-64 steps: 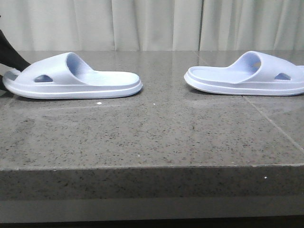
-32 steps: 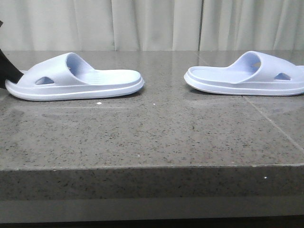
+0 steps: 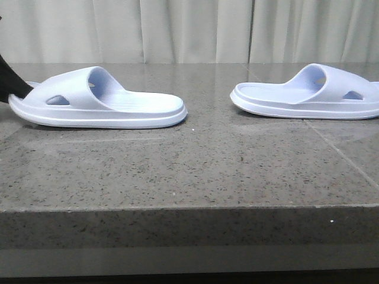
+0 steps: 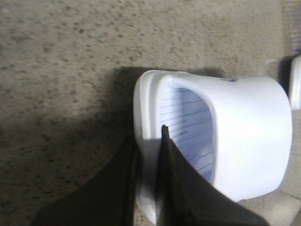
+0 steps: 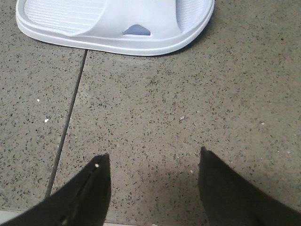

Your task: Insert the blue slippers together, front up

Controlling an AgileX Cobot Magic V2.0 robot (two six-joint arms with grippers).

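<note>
- The left tool (image 4: 149, 155) is clamped on the rim of the left slipper (image 3: 98, 100) at its toe end: 1 finger (image 4: 176, 183) sits inside on the ribbed footbed, the other outside the sole wall.
- That slipper lies flat on the desk (image 3: 195, 171) at the left, strap toward the tool and heel pointing to the middle.
- The right slipper (image 3: 308, 93) lies flat at the right, its heel facing the other's, well apart from it.
- The right tool (image 5: 153, 181) hangs over bare stone near the right slipper, fingers spread apart and holding nothing.
- Judgement: the step in hand is bringing the left slipper toward its mate. A thin rim pinch can twist, so keep the sole flat and the travel slow and straight.
- The stretch of desk between the 2 slippers is open, so there is room to travel.
- The front edge lies well clear of both; the right slipper's far end runs out of the front view.
</note>
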